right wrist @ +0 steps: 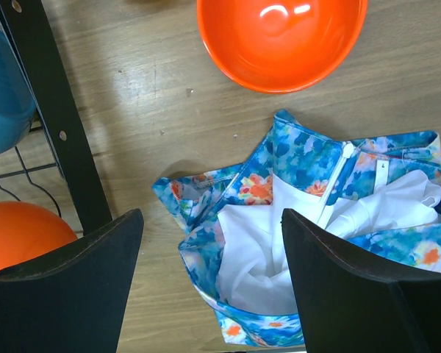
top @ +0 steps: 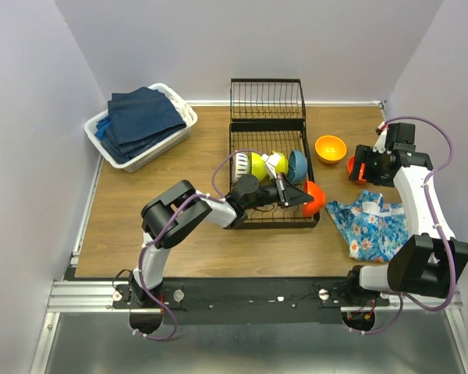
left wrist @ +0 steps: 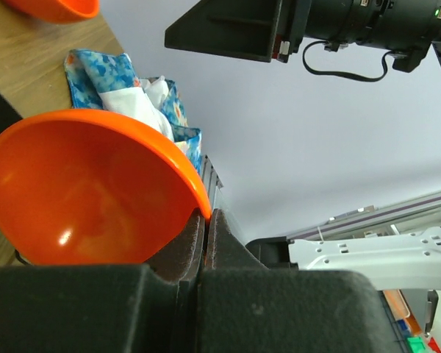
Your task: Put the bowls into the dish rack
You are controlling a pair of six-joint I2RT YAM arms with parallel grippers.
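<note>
grips a red-orange bowl with the left end effector, jaws shut hard on the rim, with the bowl wall pinched between the fingers. holds the bowl on edge with the cavity turned sideways, presumably because the dividers accept bowls standing and not lying flat. reaches across the dish rack, which puts the bowl just past the fingertips at the rack's right border. cannot tell whether the bowl rests on the wire or hangs clear of it.

behind the left end effector, inside the rack, standing in one row: white ribbed bowl, lime-yellow bowl, second lime-yellow bowl, blue bowl. judged from this row, the slot nearest the fingertips serves as the probable seat for the held bowl.

hovers the right end effector above the floral cloth, jaws spread wide, nothing between them. just beyond its fingertips, mouth up on the surface: second red-orange bowl. farther off toward the rack, also mouth up: orange-yellow bowl. appears parked off to the side of the rack to leave room for the left arm, with the wide opening suited to a rim grasp on the nearer loose bowl.
</note>
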